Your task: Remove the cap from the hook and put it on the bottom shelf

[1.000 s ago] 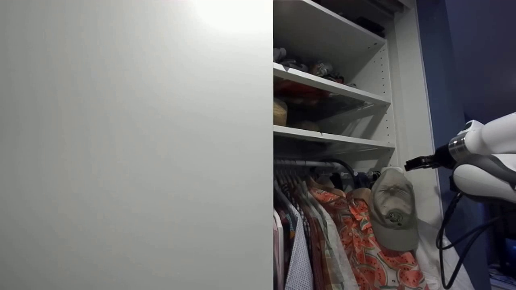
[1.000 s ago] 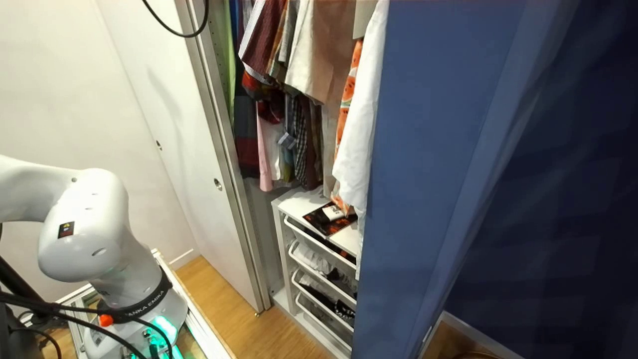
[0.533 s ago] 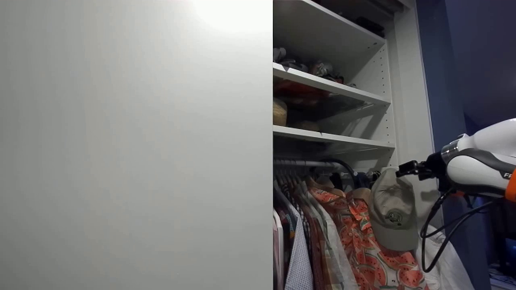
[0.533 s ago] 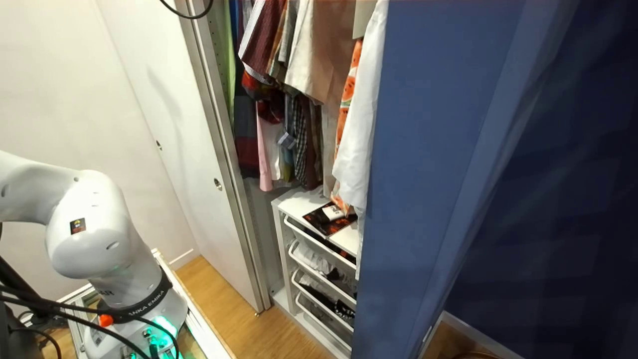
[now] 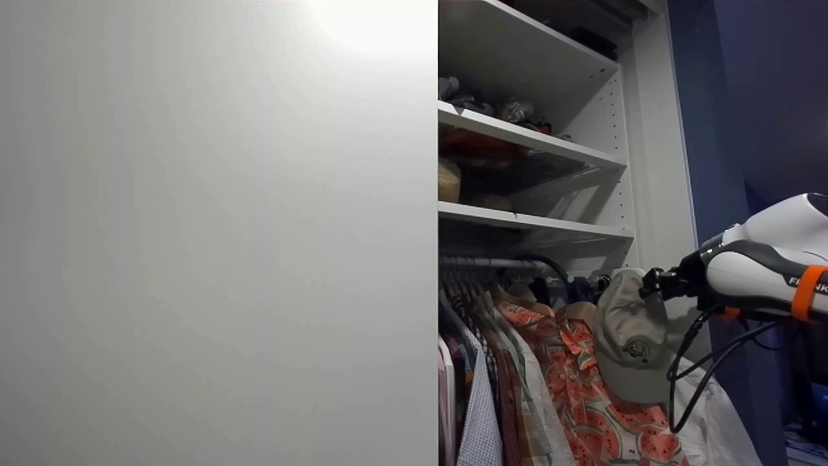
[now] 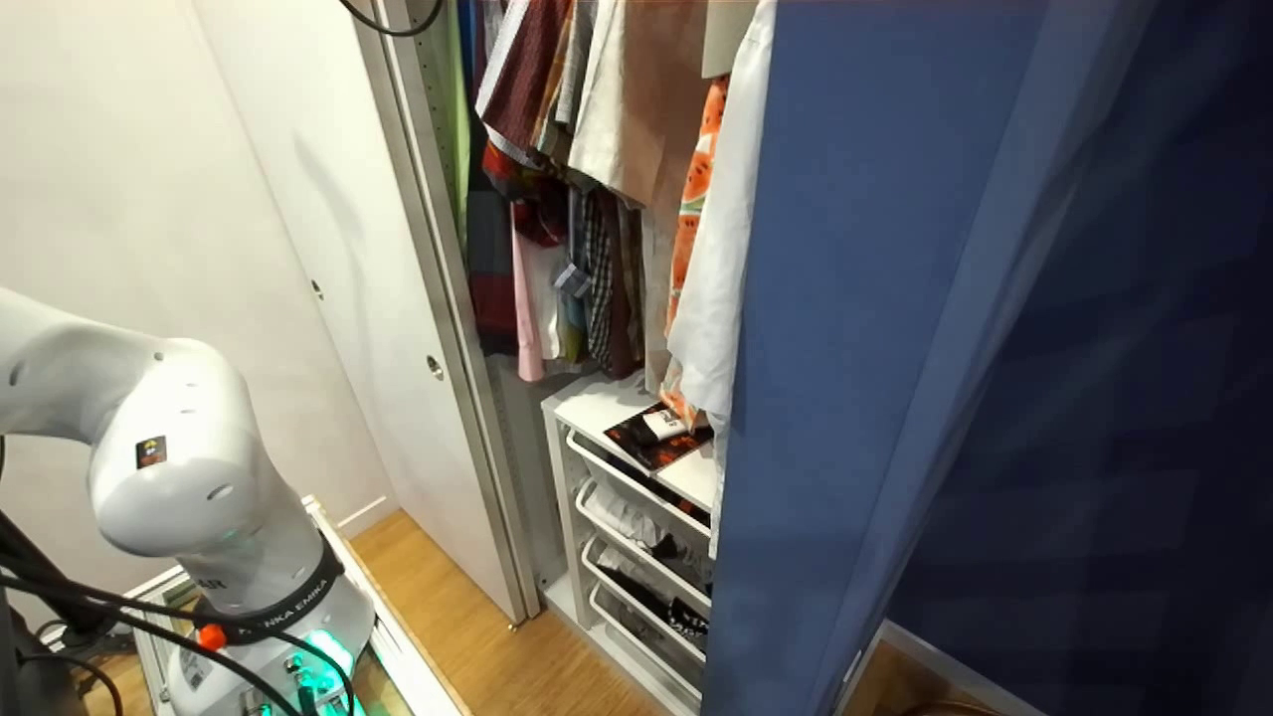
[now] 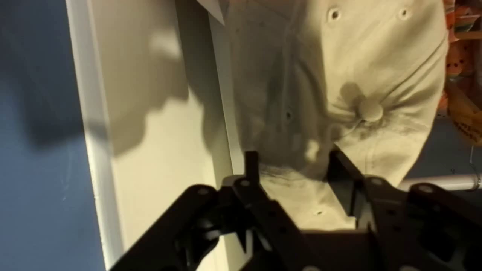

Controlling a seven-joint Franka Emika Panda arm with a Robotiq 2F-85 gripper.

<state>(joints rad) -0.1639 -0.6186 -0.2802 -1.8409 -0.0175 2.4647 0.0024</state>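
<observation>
1. I have the gripper (image 5: 649,285) at the upper part of the cap (image 5: 629,323); in an exterior view its tips overlap the side of the crown nearest the arm (image 5: 744,278).

2. In the wrist view the fingers (image 7: 251,165) stand well apart and are clamped on nothing. Cap cloth shows in the gap between them; whether either tip touches it, I cannot tell.

3. The cap hangs with its brim (image 5: 637,386) down and a round badge (image 5: 637,351) facing out, close to the side panel (image 5: 656,162) of the closet. The hook I cannot make out.

4. From the wrist I also see the button (image 7: 371,110) on the crown, brightly lit, while a dark shadow lies over the half of the cap nearer the panel.

5. In an exterior view a rail (image 5: 488,262) runs across the closet, carrying a row of shirts (image 5: 508,382). The watermelon shirt (image 5: 585,375) hangs just beside the cap and partly behind it; a white garment (image 5: 715,421) shows lower, on the arm's side.

6. The lowest shelf (image 5: 537,222) I can see above the clothes sits higher than both rail and cap.

7. In an exterior view a drawer unit (image 6: 597,401) stands below the hanging clothes, a dark flat item (image 6: 646,452) lying on top.
</observation>
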